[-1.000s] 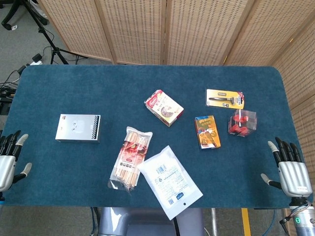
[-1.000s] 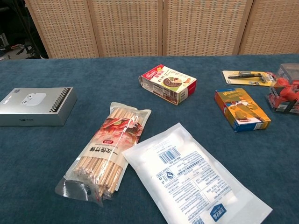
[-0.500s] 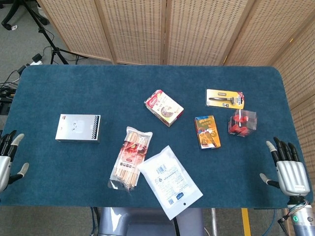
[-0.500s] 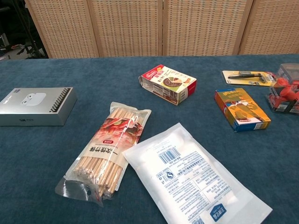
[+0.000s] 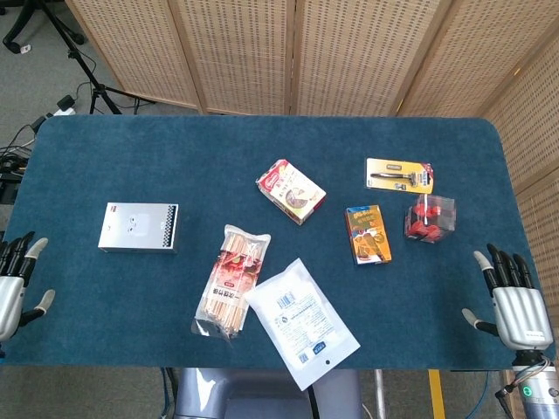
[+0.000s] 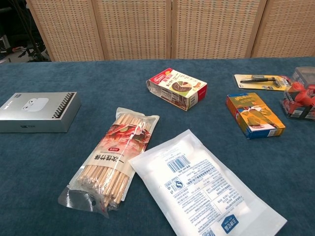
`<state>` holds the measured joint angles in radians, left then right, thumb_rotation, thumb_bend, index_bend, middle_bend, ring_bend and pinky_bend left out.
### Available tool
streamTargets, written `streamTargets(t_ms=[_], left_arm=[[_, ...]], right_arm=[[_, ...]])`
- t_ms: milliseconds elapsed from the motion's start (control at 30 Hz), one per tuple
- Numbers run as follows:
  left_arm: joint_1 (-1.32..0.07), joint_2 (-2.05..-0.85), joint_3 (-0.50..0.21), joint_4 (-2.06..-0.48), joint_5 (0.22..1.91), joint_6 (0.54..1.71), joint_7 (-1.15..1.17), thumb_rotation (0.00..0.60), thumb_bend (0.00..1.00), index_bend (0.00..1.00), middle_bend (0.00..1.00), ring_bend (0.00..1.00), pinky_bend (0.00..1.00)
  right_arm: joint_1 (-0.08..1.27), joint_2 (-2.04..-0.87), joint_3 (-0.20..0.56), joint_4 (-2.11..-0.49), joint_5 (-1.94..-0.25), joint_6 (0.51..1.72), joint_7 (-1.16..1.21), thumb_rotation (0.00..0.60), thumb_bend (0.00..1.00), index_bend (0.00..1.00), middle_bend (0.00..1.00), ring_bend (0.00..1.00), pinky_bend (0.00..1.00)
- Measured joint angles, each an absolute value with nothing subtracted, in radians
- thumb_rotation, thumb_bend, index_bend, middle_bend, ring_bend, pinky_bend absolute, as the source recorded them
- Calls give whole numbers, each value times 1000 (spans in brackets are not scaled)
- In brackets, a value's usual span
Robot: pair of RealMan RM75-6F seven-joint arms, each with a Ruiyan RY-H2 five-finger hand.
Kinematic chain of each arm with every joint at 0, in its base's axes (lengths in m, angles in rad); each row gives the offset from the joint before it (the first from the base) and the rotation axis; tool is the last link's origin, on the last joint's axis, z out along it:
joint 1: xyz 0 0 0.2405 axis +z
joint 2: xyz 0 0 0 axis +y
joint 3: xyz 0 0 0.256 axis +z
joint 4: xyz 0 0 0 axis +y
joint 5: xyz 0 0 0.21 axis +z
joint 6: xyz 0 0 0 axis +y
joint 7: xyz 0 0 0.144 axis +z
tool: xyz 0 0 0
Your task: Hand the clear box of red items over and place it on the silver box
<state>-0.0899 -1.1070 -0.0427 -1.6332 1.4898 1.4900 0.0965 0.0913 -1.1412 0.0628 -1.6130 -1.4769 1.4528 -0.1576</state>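
Both hands sit empty at the near corners of a blue-carpeted table.

The left hand and right hand hold nothing, fingers spread apart. The clear box of red items rests near the right edge, beside an orange carton; the silver box lies well apart at the left. A white pouch shows a barcode; its small print is unreadable. Wicker screens stand behind the table.
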Motion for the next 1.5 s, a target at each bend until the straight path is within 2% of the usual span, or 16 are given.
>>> streamTargets(t_ms=[233, 533, 733, 1067, 1233, 1500], left_arm=[[-97, -1113, -48, -1611, 1479, 1475, 69, 600, 313, 97, 0, 0, 0], [-114, -1146, -59, -1563, 1466, 1454, 53, 600, 315, 98, 0, 0, 0], [-127, -1164, -58, -1543, 1454, 1422, 58, 600, 315, 97, 0, 0, 0], [-141, -1176, -64, -1536, 1426, 1396, 100, 600, 315, 97, 0, 0, 0], [-145, -1179, -66, -1537, 1430, 1399, 98, 600, 315, 97, 0, 0, 0], [-155, -1186, -69, -1521, 1405, 1368, 93, 600, 316, 97, 0, 0, 0]], right_arm=[[105, -1141, 73, -1616, -1469, 1435, -150, 600, 208, 54, 0, 0, 0], [225, -1074, 157, -1674, -1392, 1278, -169, 600, 199, 32, 0, 0, 0], [350, -1025, 223, -1695, -1243, 1064, -194, 600, 187, 0, 0, 0, 0], [613, -980, 286, -1582, -811, 677, -263, 600, 182, 0, 0, 0, 0], [750, -990, 270, -1452, -640, 556, -305, 600, 182, 0, 0, 0, 0], [889, -1043, 161, -1280, -476, 422, -343, 600, 182, 0, 0, 0, 0]])
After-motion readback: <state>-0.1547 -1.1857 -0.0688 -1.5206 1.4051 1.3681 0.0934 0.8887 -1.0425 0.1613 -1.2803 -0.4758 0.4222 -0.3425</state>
